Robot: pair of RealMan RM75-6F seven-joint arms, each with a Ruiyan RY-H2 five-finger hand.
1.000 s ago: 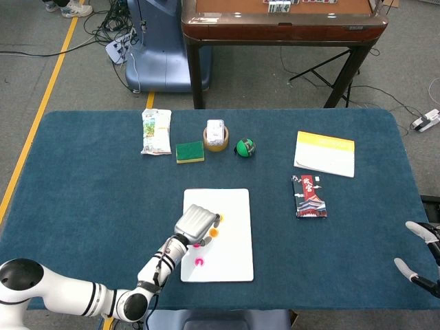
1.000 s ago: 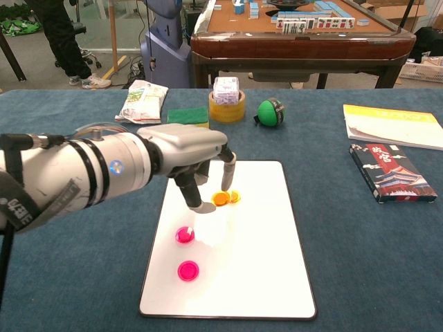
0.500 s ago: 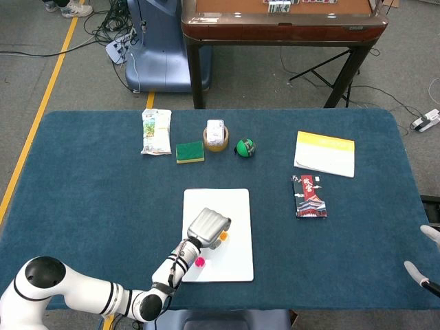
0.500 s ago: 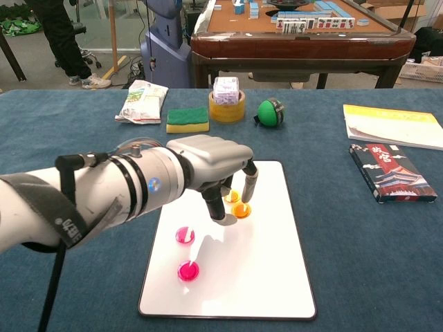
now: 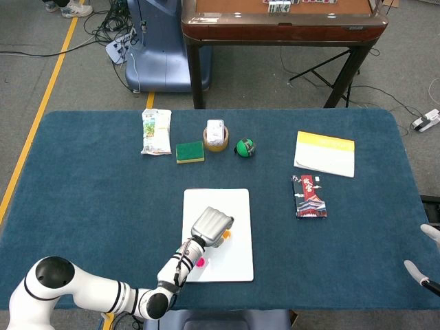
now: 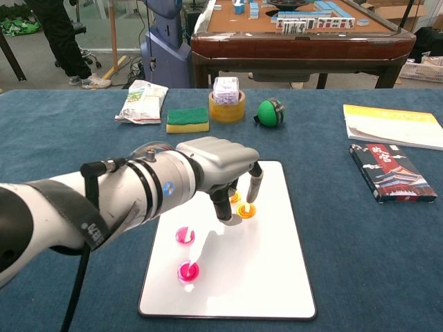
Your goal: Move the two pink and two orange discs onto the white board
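Chest view: two orange discs (image 6: 246,210) and two pink discs (image 6: 184,236) all on the white board (image 6: 277,263). Left hand (image 6: 220,166) over the board, one fingertip touching an orange disc, gripping nothing. Right hand (image 5: 427,265) at table edge, state unclear.

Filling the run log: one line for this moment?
left hand: over white board, fingertip touching orange disc | pink discs: on board | right hand: idle at table edge
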